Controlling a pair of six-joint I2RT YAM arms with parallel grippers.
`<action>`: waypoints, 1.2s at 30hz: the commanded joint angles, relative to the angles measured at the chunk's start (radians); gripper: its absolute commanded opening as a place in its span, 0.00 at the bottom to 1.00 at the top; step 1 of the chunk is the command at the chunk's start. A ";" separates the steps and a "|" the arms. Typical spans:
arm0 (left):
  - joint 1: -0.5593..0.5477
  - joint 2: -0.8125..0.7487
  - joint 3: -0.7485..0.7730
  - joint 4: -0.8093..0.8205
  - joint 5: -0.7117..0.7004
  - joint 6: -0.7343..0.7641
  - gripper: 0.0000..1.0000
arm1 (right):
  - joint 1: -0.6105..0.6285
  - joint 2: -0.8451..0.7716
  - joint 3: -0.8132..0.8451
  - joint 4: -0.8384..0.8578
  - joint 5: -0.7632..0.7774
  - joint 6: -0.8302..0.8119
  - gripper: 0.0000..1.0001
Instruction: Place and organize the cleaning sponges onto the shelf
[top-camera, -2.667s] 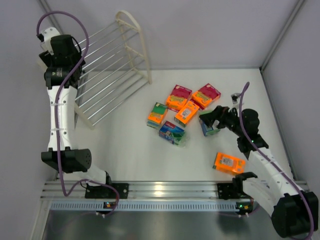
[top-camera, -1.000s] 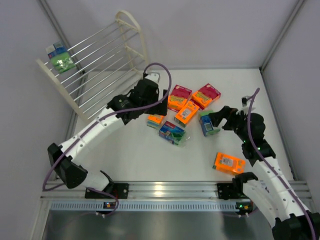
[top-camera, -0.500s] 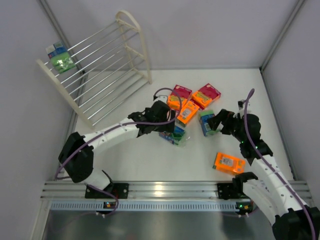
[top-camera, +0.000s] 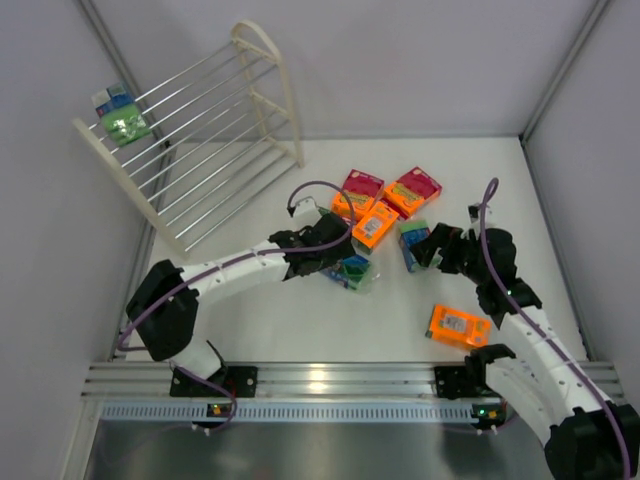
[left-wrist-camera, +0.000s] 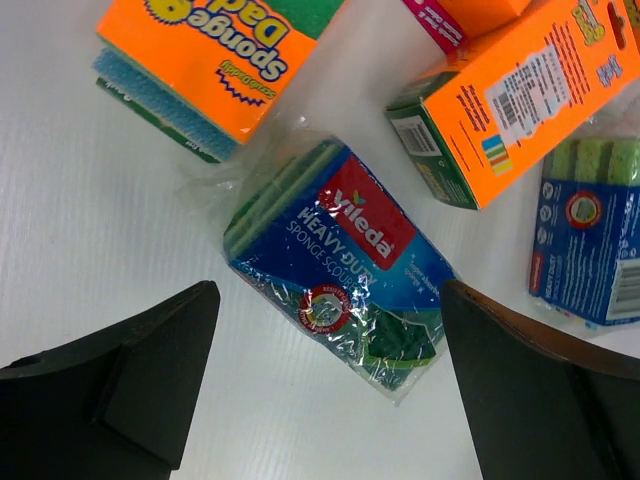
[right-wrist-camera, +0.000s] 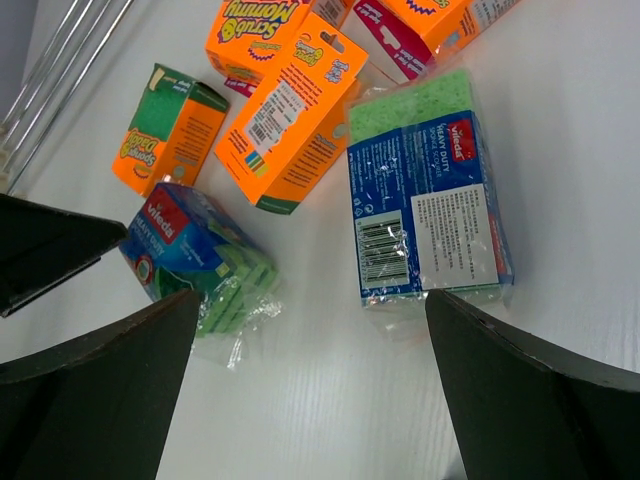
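Straddling blue-green sponge pack (left-wrist-camera: 335, 270): left claw (left-wrist-camera: 328, 300), spread.

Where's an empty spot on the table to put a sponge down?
Bare table lies between the left arm and the rail, and behind the magenta packs up to the far edge. The middle is crowded with sponge packs.

Cream-white wire-rod shelf (top-camera: 215, 140) far left on the white counter (top-camera: 260, 320), a cluster of orange and green wrapped sponge packs (top-camera: 374, 224) mid-counter.
One green plastic-wrapped sponge pack (top-camera: 120, 118) sits on the shelf's upper left end. The left pincer (top-camera: 330, 255) hangs over the cluster's nearest, blue-labelled pack (top-camera: 355, 275); the right pincer (top-camera: 428, 248) is just right of the rightmost green pack (top-camera: 408, 243). A lone orange pack (top-camera: 458, 325) lies nearer, further right.
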 joint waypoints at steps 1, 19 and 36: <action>-0.013 0.004 0.020 -0.052 -0.081 -0.199 0.98 | 0.017 0.005 0.004 0.050 -0.034 -0.008 1.00; -0.039 0.306 0.244 -0.227 -0.090 -0.427 0.98 | 0.021 0.020 -0.038 0.101 -0.078 -0.015 0.99; -0.048 0.251 0.196 -0.222 -0.142 0.049 0.70 | 0.020 0.008 -0.047 0.081 -0.089 -0.018 0.99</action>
